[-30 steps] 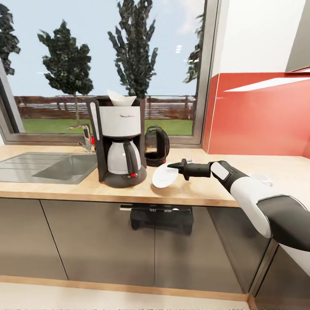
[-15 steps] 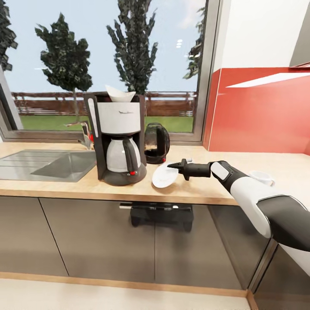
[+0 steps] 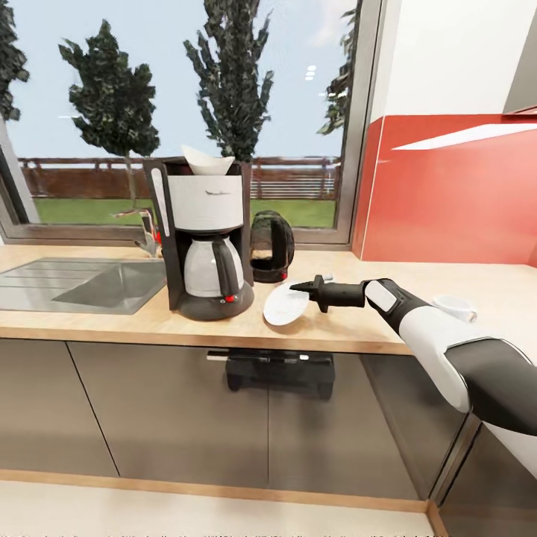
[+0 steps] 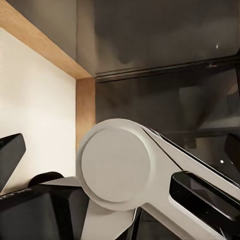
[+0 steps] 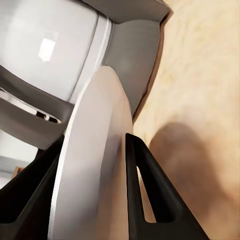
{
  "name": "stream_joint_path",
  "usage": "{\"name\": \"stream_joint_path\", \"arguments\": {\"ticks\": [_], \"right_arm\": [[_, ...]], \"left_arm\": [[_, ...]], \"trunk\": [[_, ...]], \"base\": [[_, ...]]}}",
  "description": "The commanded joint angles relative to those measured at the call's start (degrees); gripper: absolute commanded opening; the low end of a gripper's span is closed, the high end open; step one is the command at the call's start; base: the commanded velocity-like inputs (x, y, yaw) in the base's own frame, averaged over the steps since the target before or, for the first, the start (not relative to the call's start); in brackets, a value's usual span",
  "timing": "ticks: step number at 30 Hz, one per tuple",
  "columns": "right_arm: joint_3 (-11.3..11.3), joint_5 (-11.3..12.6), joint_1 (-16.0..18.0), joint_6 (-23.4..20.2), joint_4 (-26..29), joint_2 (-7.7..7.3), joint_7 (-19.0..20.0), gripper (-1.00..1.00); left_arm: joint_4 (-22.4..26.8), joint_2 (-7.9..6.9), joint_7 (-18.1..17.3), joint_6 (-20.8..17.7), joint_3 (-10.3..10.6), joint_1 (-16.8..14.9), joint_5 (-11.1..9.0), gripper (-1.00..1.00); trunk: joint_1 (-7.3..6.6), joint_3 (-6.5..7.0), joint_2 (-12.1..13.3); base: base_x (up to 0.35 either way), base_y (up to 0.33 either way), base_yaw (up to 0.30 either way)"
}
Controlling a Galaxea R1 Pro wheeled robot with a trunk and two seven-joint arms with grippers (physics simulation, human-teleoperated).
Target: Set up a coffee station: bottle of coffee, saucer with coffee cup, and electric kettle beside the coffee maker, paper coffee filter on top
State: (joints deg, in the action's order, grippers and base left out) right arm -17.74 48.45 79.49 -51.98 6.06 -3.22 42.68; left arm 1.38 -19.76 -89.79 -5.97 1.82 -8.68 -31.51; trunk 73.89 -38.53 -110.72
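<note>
With the filter point(image 3: 208, 160) on the coffee maker point(image 3: 205, 239) and the kettle point(image 3: 271, 247) beside it, our right gripper point(image 3: 300, 286), clamped on the tilted saucer point(image 3: 286, 306), holds it just right of the maker, while the cup point(image 3: 453, 306) waits far right.

A round white ceramic saucer point(image 3: 286, 306) is held tilted just above the wooden counter point(image 3: 335, 328), at three o'clock of the black-and-white coffee maker point(image 3: 203, 239).

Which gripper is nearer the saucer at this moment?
Right. The right gripper holds the saucer by its rim, tilted above the countertop. The left gripper's fingers are down by the cabinet fronts, well away.
</note>
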Motion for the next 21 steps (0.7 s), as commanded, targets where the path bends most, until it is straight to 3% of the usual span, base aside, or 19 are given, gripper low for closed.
{"name": "stream_joint_path", "arguments": {"ticks": [1,21], "right_arm": [[-0.4,0.3,0.0,-0.1,0.0,-0.03,0.3,-1.00],[-0.4,0.2,0.0,-0.1,0.0,-0.03,0.3,-1.00]], "left_arm": [[0.0,-0.01,-0.2,-0.6,0.2,0.0,-0.1,1.00],[0.0,-0.01,-0.2,-0.6,0.2,0.0,-0.1,1.00]], "trunk": [[-0.01,-0.14,0.0],[-0.01,-1.91,0.0]], "base": [[0.000,0.000,0.000],[0.000,0.000,0.000]]}}
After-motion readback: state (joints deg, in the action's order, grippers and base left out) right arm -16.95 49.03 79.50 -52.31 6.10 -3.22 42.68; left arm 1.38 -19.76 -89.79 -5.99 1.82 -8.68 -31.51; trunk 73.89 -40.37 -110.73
